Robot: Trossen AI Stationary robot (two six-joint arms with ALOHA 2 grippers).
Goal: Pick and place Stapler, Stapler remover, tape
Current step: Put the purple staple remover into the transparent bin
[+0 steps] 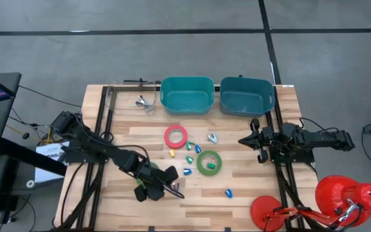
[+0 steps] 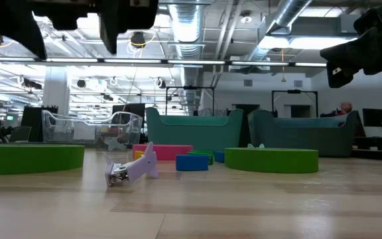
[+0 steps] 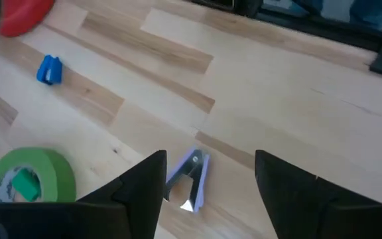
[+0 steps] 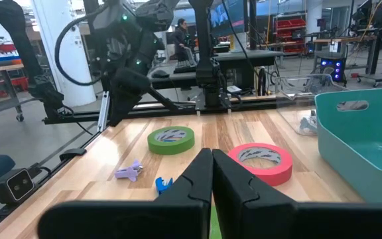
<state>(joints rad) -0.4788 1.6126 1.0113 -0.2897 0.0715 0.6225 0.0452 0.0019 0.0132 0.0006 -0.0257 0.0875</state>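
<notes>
A lavender staple remover lies on its side on the wooden table, near the front edge. My left gripper hovers over it, slanting down and open, one finger on either side of it and not touching. A pink-red tape roll and a green tape roll lie flat at mid-table. A second green roll lies by my left arm. I cannot pick out a stapler among the tiny coloured pieces. My right gripper waits shut at the table's right side.
Two teal bins stand at the far edge, with a clear box to their left. Another pale remover-like piece lies beside the pink roll. A blue piece lies near the front. Red objects fill the near right corner.
</notes>
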